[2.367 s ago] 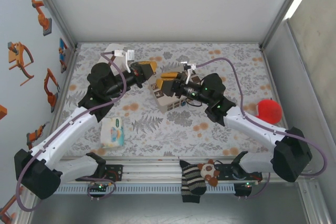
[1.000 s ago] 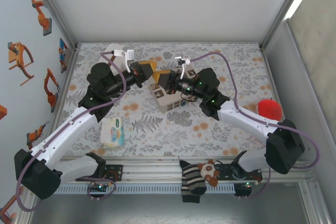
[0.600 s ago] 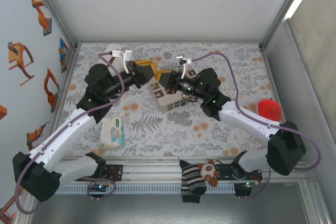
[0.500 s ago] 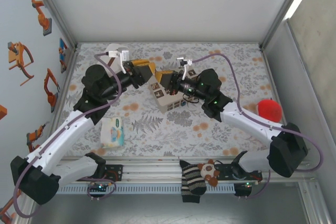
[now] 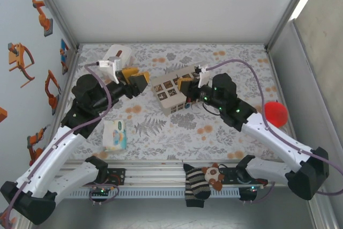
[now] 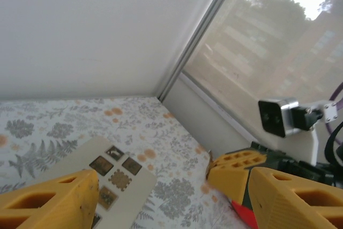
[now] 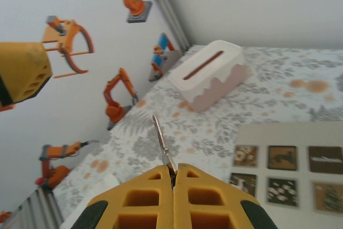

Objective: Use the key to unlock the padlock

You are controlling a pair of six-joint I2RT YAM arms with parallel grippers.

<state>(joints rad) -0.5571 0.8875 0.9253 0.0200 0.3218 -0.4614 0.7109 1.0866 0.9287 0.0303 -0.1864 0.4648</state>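
Plainly, padlock: too small to be picked out with certainty; its place cannot be told.
Cut off: the two yellow fingers (image 6: 48,202) of the left gripper (image 5: 139,80) are cropped by the lower edge of the left wrist view. A small red patch low in that view is cropped as well and cannot be identified.
Partly hidden: the 2 o'clock part of the beige box (image 5: 167,90) is covered by the right gripper (image 7: 172,171) in the top view.
Key: the key (image 7: 159,138) is seen as a thin metal blade standing out of the right gripper's tips and leaning toward 11 o'clock in the right wrist view. Its head is buried between the fingers.
Right jaws: pressed together and clamped on the key.
Left jaws: held well apart, with nothing between them.
Surroundings: a tissue box (image 5: 119,55) is set at 11 o'clock on the table (image 5: 236,132), a wipes pack (image 5: 114,134) at 8 o'clock and a red ball (image 5: 275,112) at the 3 o'clock edge.
Changed: half a second earlier both grippers were met over the box's 11 o'clock corner. The left gripper is now drawn back toward 9 o'clock, clear of the box. The right gripper is shifted toward 3 o'clock. The box is found where it was.
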